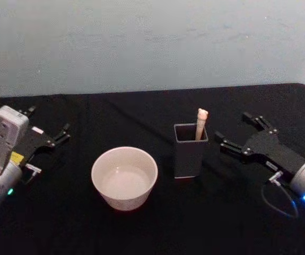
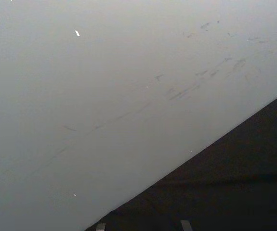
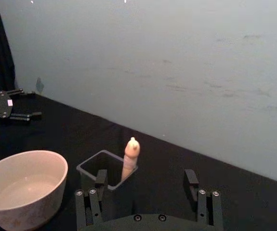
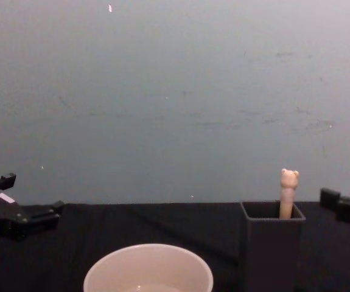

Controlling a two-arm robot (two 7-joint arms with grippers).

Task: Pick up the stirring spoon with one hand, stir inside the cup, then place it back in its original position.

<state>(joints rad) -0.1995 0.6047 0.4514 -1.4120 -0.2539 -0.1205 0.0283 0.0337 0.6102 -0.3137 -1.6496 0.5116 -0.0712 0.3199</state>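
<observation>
The stirring spoon [image 1: 201, 123] is seen upright in the dark grey holder box [image 1: 189, 156], right of centre, beside the cup [image 1: 124, 178]. The right gripper [image 1: 232, 127] at the right edge and the left gripper [image 1: 49, 119] at the left edge are spread apart, with nothing grasped.

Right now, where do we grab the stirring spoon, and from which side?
Grip the bear-topped handle of the stirring spoon above the rim of the holder box; everything lower sits inside its walls. It stands near upright, so probably come from the right with the open right gripper, nearest it. Left gripper sits open, far left.
</observation>
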